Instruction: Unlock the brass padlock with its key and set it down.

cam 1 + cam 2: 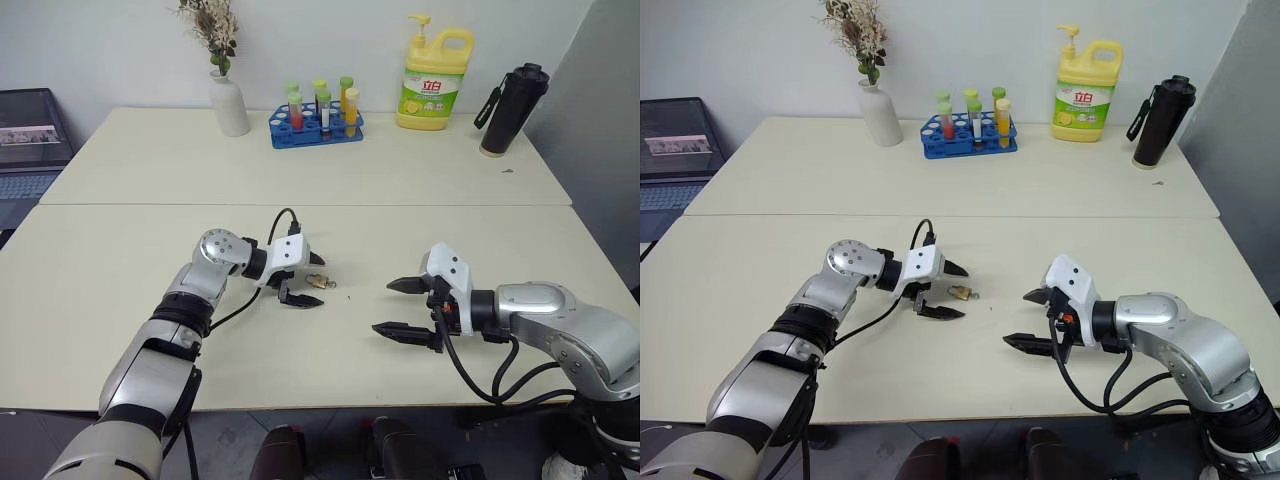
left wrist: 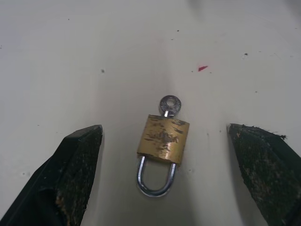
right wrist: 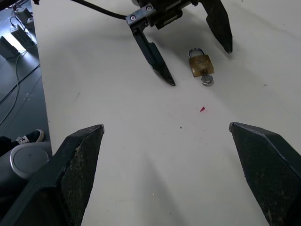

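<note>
We find the padlock [image 2: 163, 144] flat on the surface [image 1: 120, 270], key [image 2: 169, 104] in it, between our spread left claw [image 1: 303, 278]; right claw [image 1: 407, 308] spread, apart.

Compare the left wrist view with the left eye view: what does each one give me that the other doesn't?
Left wrist view: the key seated in the brass padlock, shackle still closed, lying on the table between the open left gripper's fingers.
Left eye view: the open right gripper nearby, plus the detergent bottle, tube rack and vase.
Both: the padlock on the table, ungripped.
</note>
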`<control>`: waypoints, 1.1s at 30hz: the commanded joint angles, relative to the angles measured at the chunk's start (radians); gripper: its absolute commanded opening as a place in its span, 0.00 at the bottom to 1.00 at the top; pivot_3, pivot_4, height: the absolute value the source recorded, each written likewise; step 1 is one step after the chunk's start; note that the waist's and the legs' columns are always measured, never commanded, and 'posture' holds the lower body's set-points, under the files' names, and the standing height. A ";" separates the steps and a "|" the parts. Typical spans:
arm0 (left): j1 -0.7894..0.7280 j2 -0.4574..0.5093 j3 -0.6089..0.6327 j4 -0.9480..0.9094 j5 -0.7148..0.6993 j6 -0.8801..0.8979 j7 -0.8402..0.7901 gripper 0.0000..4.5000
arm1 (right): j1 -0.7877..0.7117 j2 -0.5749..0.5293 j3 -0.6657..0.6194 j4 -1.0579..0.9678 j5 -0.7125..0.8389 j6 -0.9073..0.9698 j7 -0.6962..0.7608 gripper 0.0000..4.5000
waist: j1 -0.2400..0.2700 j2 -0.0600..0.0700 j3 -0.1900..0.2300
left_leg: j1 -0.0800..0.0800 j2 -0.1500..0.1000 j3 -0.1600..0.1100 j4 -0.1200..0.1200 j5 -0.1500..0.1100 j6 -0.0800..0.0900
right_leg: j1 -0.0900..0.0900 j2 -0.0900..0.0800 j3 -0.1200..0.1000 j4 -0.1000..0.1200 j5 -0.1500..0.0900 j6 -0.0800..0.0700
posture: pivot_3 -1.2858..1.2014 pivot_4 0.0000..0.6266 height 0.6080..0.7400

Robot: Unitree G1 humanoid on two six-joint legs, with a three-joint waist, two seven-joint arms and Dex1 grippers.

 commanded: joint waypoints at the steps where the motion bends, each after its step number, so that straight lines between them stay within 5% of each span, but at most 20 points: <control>1: -0.035 -0.013 -0.005 0.060 0.022 -0.046 0.000 1.00 | 0.011 -0.006 -0.047 -0.057 0.031 0.016 -0.018 1.00 | 0.000 0.000 0.000 | 0.000 0.000 0.000 0.000 0.000 0.000 | 0.000 0.000 0.000 0.000 0.000 0.000 | 0.52 0.24 1.00; 8: -0.051 -0.015 -0.013 0.120 0.037 -0.078 -0.052 0.96 | 0.029 -0.009 -0.067 -0.076 0.048 0.032 -0.048 1.00 | 0.000 0.000 0.000 | 0.001 0.000 0.000 0.000 0.000 0.000 | 0.001 0.000 0.000 0.001 0.000 0.000 | 0.52 0.24 1.00; 20: -0.030 0.018 -0.055 0.132 0.091 -0.076 -0.079 0.21 | 0.024 -0.019 -0.070 -0.071 0.066 0.036 -0.055 1.00 | -0.002 0.000 -0.001 | 0.003 0.000 0.000 0.000 0.000 0.000 | 0.002 0.000 0.000 0.003 0.000 0.000 | 0.52 0.24 1.00; 27: -0.021 0.021 -0.039 0.117 0.077 -0.072 -0.080 0.21 | 0.017 -0.024 -0.065 -0.064 0.068 0.028 -0.053 1.00 | -0.002 0.000 -0.001 | 0.004 0.000 0.000 0.000 0.000 0.000 | 0.002 0.001 0.000 0.005 0.000 0.000 | 0.52 0.24 1.00; 33: 0.099 0.050 0.077 -0.232 -0.079 -0.022 -0.065 0.21 | 0.020 -0.025 -0.054 -0.053 0.035 -0.033 -0.033 1.00 | -0.006 0.000 -0.001 | 0.003 0.002 0.000 0.000 0.000 0.000 | 0.001 0.001 0.001 0.005 0.000 0.000 | 0.52 0.24 1.00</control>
